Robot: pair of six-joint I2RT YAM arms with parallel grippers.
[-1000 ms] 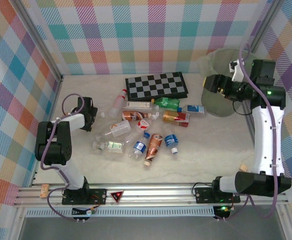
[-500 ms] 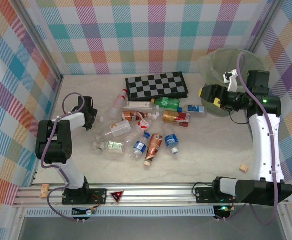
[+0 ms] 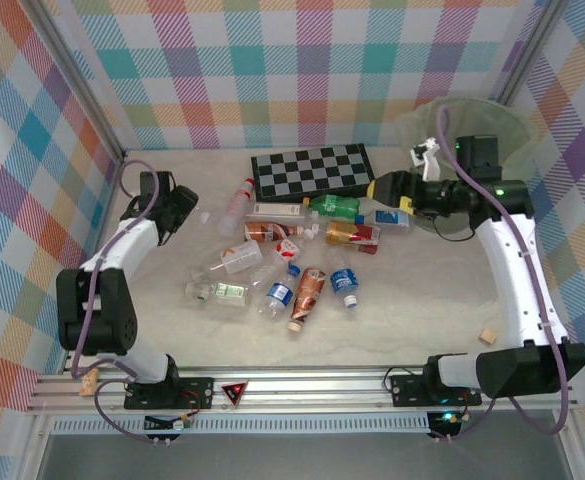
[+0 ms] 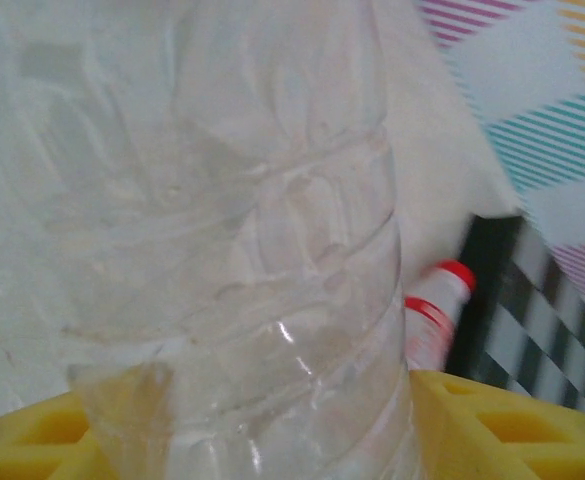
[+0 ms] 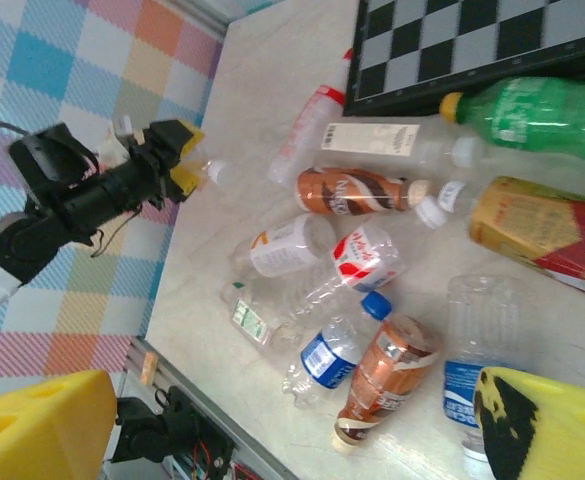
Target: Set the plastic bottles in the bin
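Left claw (image 3: 190, 210) pinches a clear bottle (image 4: 272, 290).
Right claw (image 3: 378, 187) hangs spread above the bottle pile (image 3: 307, 288), beside the bin (image 3: 424, 112).

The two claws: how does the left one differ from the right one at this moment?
The left claw is closed on a clear bottle; the right claw stands open and holds nothing. The left claw is at the left side of the table; the right claw hangs by the right corner of the checkerboard, near the bin. Both have yellow fingers.
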